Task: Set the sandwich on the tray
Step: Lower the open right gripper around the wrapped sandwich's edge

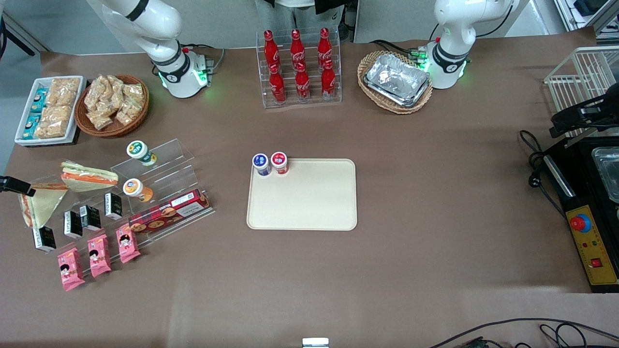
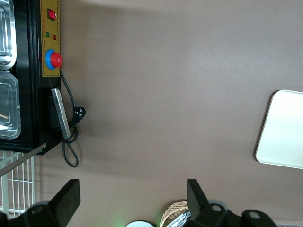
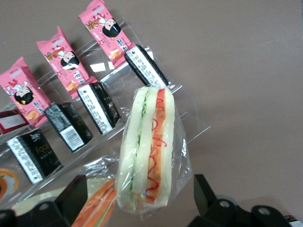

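Note:
A plastic-wrapped sandwich (image 3: 147, 151) of white bread with red and green filling stands on edge at the working arm's end of the table (image 1: 39, 205). My right gripper (image 3: 137, 201) is open well above it. One finger (image 3: 71, 195) and the other (image 3: 204, 194) stand apart from the wrap. In the front view the gripper (image 1: 17, 186) shows only at the picture's edge, above that sandwich. A second sandwich (image 1: 89, 176) lies beside it. The cream tray (image 1: 302, 205) lies mid-table, also seen from the left wrist (image 2: 284, 132).
Two small jars (image 1: 270, 163) stand on the tray's corner. A clear stepped rack (image 1: 159, 183) beside the sandwiches holds cups, black cartons (image 3: 99, 109), a biscuit box and pink snack packets (image 3: 64, 59). Cola bottles (image 1: 300, 65) and baskets stand farther from the front camera.

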